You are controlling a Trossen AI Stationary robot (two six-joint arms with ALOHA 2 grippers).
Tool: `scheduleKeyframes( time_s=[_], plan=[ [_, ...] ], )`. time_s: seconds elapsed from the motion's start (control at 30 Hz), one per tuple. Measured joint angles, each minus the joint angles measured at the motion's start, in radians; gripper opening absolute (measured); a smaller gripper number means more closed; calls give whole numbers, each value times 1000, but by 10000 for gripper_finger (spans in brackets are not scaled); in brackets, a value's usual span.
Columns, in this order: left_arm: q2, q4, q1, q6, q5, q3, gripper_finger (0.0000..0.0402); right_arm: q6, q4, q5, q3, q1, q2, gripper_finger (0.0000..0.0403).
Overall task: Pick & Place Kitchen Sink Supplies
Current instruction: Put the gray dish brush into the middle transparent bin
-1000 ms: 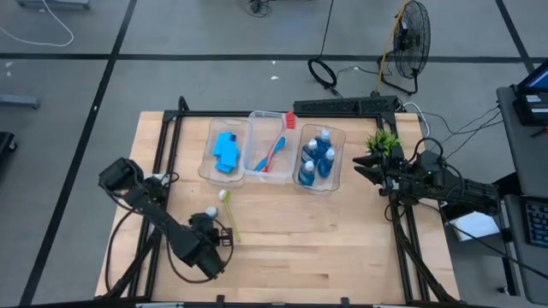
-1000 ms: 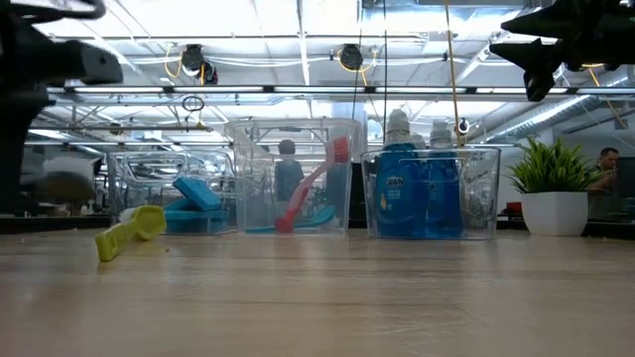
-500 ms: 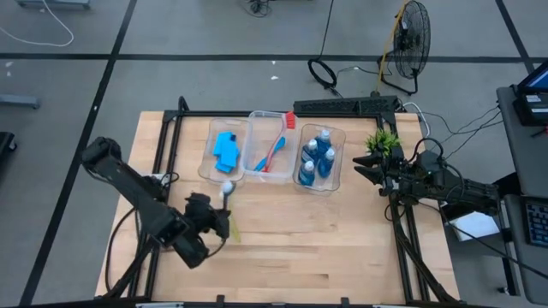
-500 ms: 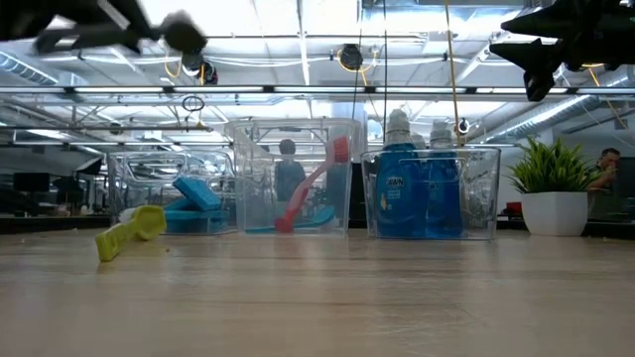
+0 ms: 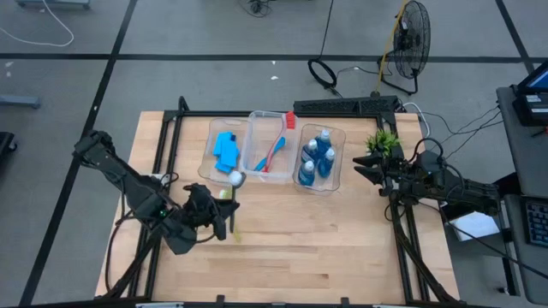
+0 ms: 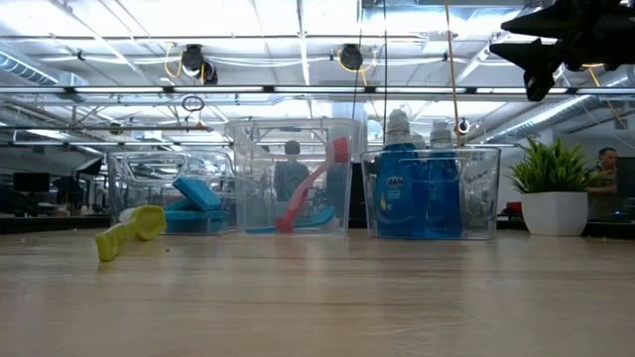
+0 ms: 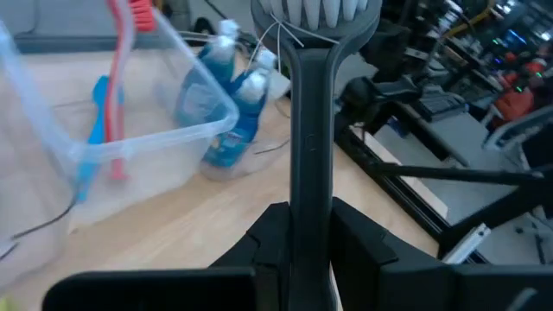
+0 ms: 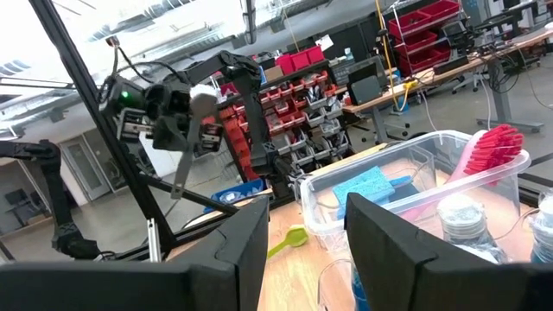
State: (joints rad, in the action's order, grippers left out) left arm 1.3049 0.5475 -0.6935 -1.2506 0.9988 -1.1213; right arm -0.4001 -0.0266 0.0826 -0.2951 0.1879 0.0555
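Sponges [image 5: 226,151], bottles [image 5: 318,159], two brushes [image 5: 272,154] binned; left gripper [image 5: 216,205] gripping grey brush [image 7: 311,112]; yellow-green brush [image 6: 127,231] left at 7 o'clock; right gripper [image 5: 363,168] idle, jaws apart.

1. The desk [image 5: 325,231] is showing pale matt wood planks.
2. The bins [image 6: 288,178] are looking like clear glossy plastic.
3. The grey brush [image 7: 309,130] is showing a smooth matt handle.
4. The bottles [image 6: 412,193] are gleaming like shiny plastic.

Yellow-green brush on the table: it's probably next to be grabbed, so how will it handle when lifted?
Probably stiff: the yellow-green brush lies straight. It looks like slim plastic, so likely light. Gripped at the handle's end, its bulkier head may dip.
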Motion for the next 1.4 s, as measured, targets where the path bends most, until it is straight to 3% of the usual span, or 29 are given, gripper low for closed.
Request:
scheduleKeyframes(
  time_s=[0.13,0.43,0.73,1.1,1.2,1.4],
  plan=[
    [2,-98,32,136,-45,0,59,0,0,0,0,0,0,141],
    [1,-168,137,281,-193,0,59,0,0,0,0,0,0,141],
    [-10,-202,231,395,-237,0,59,0,0,-3,0,0,0,141],
    [-50,-295,518,697,-454,-1,59,0,0,-3,0,0,0,141],
    [-33,-291,597,720,-422,-1,59,0,0,-3,0,0,0,141],
    [-30,-279,684,764,-215,0,59,-7,0,-3,0,0,0,141]
  ],
)
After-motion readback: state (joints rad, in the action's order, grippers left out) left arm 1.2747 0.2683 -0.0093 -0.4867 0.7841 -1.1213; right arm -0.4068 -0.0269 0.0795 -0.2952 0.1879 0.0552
